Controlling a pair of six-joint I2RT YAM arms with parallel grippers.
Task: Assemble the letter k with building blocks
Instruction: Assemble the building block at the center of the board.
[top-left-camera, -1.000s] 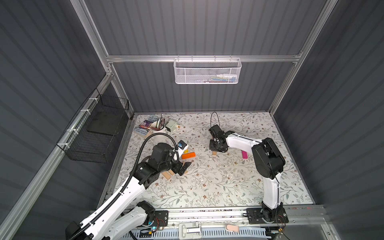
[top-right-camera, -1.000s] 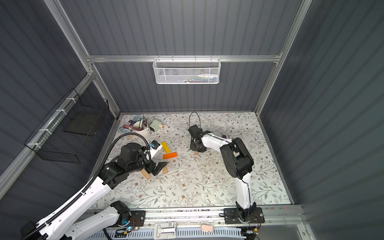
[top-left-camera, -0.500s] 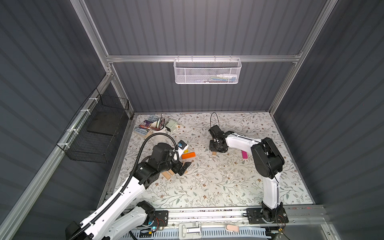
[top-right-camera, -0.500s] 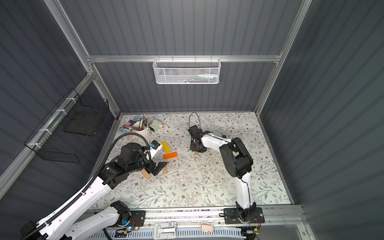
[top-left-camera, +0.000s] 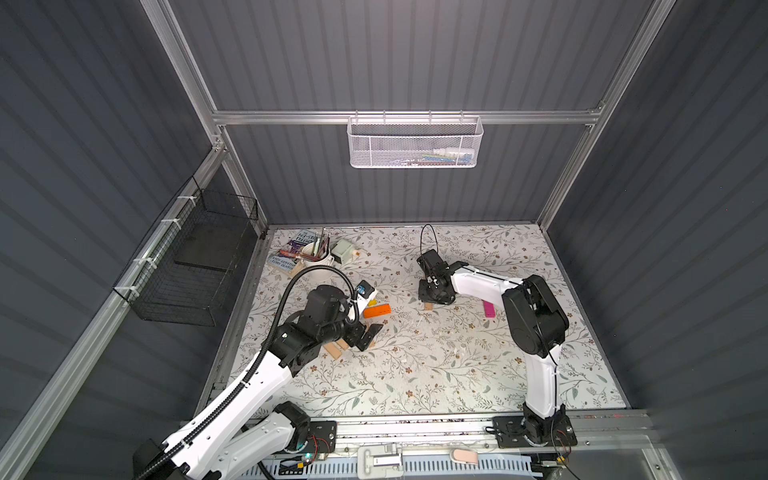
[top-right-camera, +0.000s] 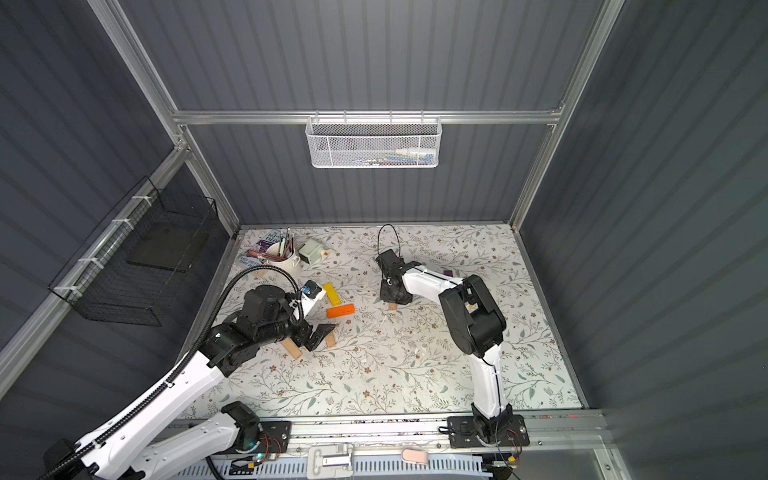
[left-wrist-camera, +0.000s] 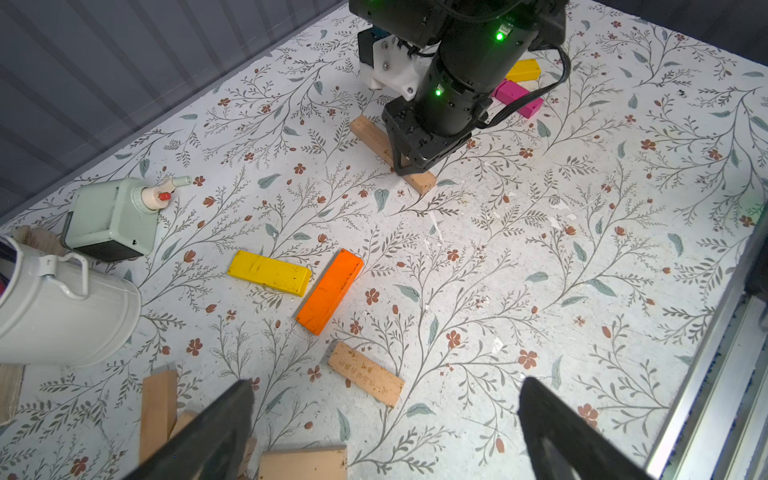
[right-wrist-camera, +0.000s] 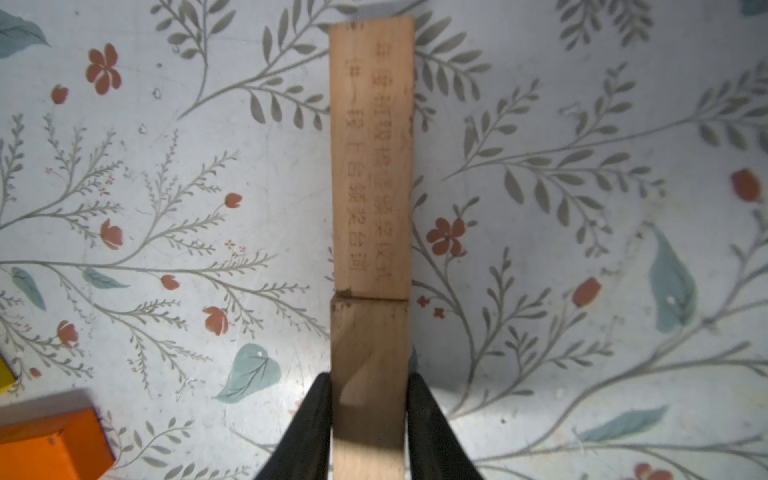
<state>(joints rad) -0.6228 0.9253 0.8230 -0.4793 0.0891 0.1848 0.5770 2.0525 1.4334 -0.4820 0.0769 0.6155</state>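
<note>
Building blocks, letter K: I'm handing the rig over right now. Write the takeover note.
Right gripper: jaws shut on a tan plank, lined up end to end with an engraved tan plank flat on the table.
Left gripper: open, empty, over spare tan planks.
Orange block and yellow block lie between the arms; pink block beside the right arm.
Done: the K's straight stem seems laid, not yet released.
To do: release, then probably add the two diagonal strokes.

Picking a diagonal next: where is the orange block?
In both top views the orange block lies flat left of centre, beside the yellow block and just beyond the open left gripper.
</note>
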